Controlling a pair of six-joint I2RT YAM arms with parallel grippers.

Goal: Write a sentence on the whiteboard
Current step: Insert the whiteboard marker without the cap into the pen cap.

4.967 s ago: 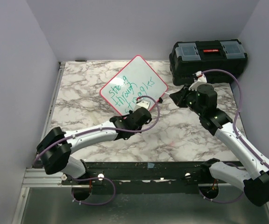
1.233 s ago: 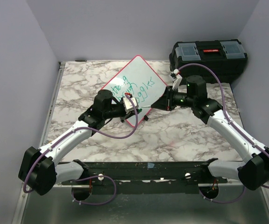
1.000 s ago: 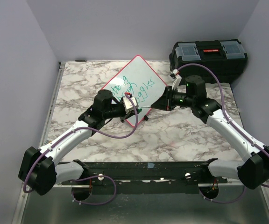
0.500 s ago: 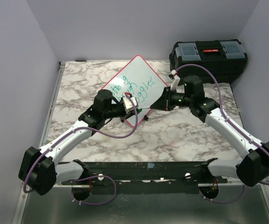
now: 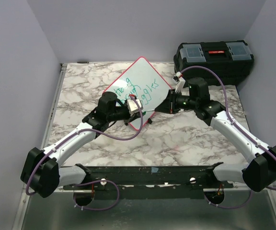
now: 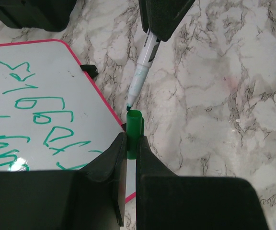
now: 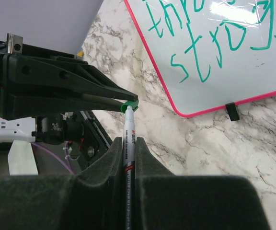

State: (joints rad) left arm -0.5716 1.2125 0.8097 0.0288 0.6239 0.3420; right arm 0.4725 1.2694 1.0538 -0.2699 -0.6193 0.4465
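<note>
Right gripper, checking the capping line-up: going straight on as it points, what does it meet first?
The marker it holds would meet the green cap in the left gripper, apparently just ahead.

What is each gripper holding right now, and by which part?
The left gripper pinches the green cap by the end away from its opening. The right gripper holds the marker by its barrel, tip end free.

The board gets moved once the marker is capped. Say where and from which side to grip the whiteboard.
I'd grip the whiteboard by the thin pink frame on its near-right edge, coming in low from the right, one jaw over, one under. The board is flat and too wide to span; a shallow bite spares the green writing. Avoid the black clip there.
</note>
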